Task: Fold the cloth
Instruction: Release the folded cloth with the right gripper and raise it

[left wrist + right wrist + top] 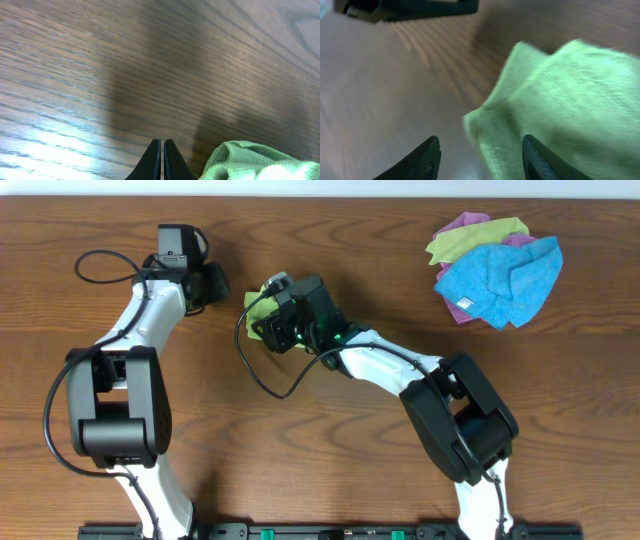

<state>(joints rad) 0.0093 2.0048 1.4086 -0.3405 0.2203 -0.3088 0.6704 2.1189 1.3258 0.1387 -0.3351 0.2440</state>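
Note:
A light green cloth [257, 308] lies bunched on the wooden table, mostly hidden under my right gripper [272, 315] in the overhead view. In the right wrist view the cloth [560, 100] fills the right side, and my right gripper [481, 150] is open with its fingers astride the cloth's left edge. My left gripper [212, 283] is shut and empty, just left of the cloth. In the left wrist view its closed fingertips [161, 145] sit above bare wood, with a cloth corner [250, 160] at the lower right.
A pile of cloths, blue [500, 280], green [475, 235] and purple, lies at the back right of the table [330, 460]. Black cables loop beside both arms.

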